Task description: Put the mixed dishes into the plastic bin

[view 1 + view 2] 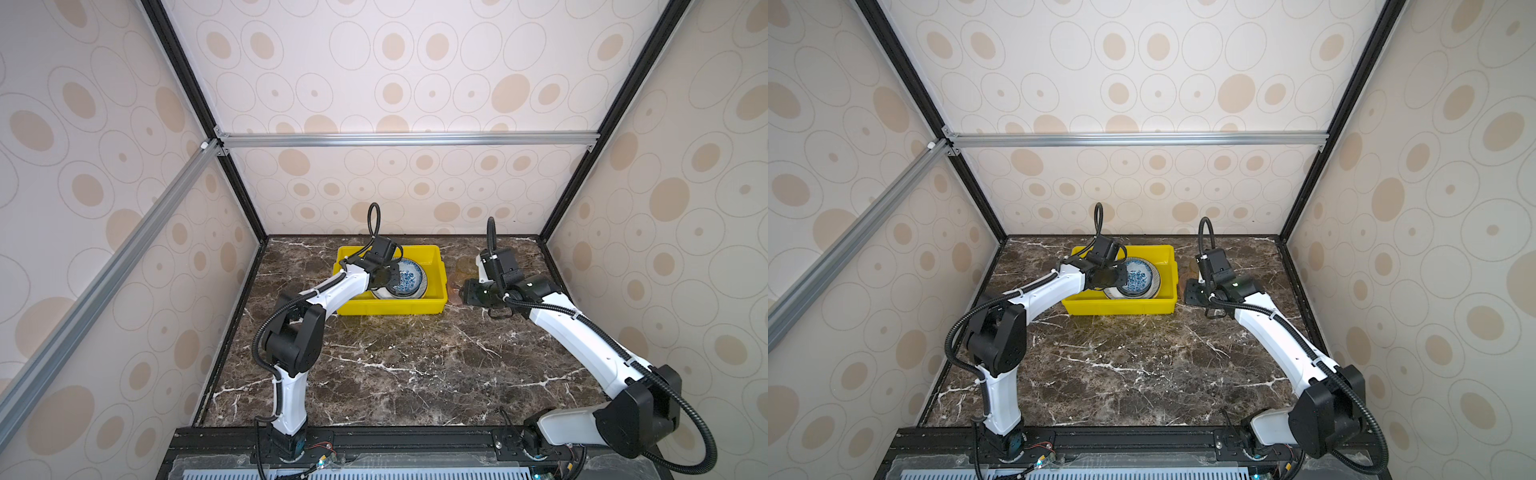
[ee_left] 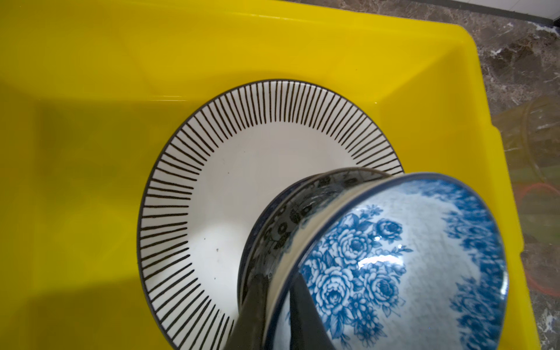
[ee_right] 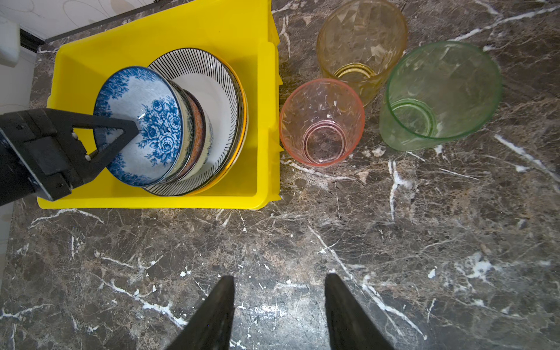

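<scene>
Yellow plastic bin [image 1: 390,308]: toward the back of the dark marble counter [image 3: 272,242], low-walled, upright.

Contents: striped-rim plate [image 2: 242,169] lying flat inside, with the edge of at least one more plate showing beneath. On it, a nested stack of bowls, with a black-and-white patterned bowl [image 2: 291,218] just under the top and the blue-floral bowl [image 2: 394,257] uppermost.

Left gripper [image 2: 278,281]: down inside the bin, straddling the wall of the blue-floral bowl, one finger within and one without, set close together. Pinching or already slack: cannot tell.

Right gripper [image 3: 278,276]: fingers apart, empty, hanging over bare counter near the cups.

Outstanding: pink cup [image 3: 321,122], amber cup [image 3: 362,45], green cup [image 3: 439,94]. All upright, mouths up, grouped on the counter just outside the bin's right wall. Pink nearest that wall; amber and green close beside each other, green farthest from the bin.

Step in hand, by judgement: setting the blue-floral bowl onto the stack, at or about the point of release.

Next move, by judgement: fingers spread enough to clear the bowl's wall, then a straight lift out, with no drag on the rim to tip the stack. After that, the cups one at a time, probably by the right gripper as the nearer, into the free floor beside the plates.
</scene>
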